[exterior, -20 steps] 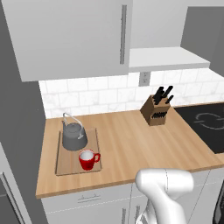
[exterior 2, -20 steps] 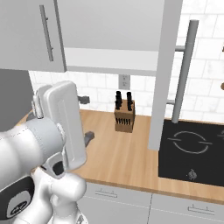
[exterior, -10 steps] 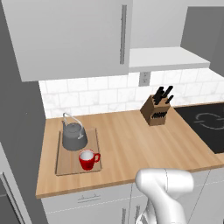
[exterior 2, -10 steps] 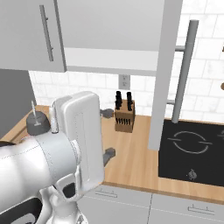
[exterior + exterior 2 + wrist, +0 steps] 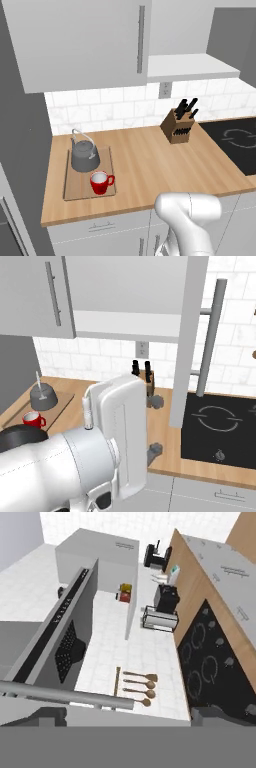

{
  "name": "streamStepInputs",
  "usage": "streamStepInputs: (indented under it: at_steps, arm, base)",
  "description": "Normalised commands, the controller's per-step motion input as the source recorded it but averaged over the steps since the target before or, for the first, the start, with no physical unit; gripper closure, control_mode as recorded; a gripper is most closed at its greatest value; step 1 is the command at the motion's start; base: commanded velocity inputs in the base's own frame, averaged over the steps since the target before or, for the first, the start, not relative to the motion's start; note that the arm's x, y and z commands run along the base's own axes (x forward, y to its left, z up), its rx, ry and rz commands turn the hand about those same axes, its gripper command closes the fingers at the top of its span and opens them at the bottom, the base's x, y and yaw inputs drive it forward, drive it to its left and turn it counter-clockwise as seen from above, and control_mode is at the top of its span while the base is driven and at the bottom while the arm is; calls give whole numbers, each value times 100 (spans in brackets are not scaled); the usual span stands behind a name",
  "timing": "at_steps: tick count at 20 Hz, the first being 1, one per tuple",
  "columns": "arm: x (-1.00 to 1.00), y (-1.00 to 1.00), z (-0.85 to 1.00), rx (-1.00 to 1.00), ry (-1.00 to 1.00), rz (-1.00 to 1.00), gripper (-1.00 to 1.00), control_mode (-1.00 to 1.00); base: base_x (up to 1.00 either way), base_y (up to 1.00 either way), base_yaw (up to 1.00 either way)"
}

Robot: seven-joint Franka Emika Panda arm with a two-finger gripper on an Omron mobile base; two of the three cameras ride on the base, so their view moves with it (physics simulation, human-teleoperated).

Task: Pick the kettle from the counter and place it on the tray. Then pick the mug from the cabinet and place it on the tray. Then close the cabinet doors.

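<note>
The dark grey kettle [image 5: 85,155] and the red mug [image 5: 101,182] both stand on the wooden tray [image 5: 75,187] at the left end of the counter [image 5: 150,155]; the right base view shows the kettle [image 5: 44,397] and mug [image 5: 33,419] too. The cabinet's left door [image 5: 75,40] is closed. Its right door [image 5: 186,341] stands open, edge-on, with its bar handle [image 5: 210,341] facing right. My gripper [image 5: 155,426] is open and holds nothing, its fingers [image 5: 156,401] just left of the open door's lower edge. In the hand view the gripper [image 5: 132,717] looks over the handle [image 5: 65,694].
A knife block [image 5: 179,127] stands by the backsplash, and a black cooktop [image 5: 220,426] lies to the right beyond the open door. The cabinet's pale shelf bottom [image 5: 192,67] overhangs the counter. Lower drawers [image 5: 100,227] run under the front edge.
My arm has swung to the right, carrying the open gripper from near the tray side up to the open right door. Kettle, mug and tray have stayed put.
</note>
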Motion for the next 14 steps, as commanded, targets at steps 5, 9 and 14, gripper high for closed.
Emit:
streamStepInputs:
  at_steps: [5,9,14]
  arm:
    - [-11,-48,3,0,0,0,-100,-100]
    - [0,-57,3,0,0,0,-100,-100]
    - [3,-43,0,0,1,2,-100,-100]
  base:
    - [0,0,0]
    - [0,0,0]
    - [0,0,0]
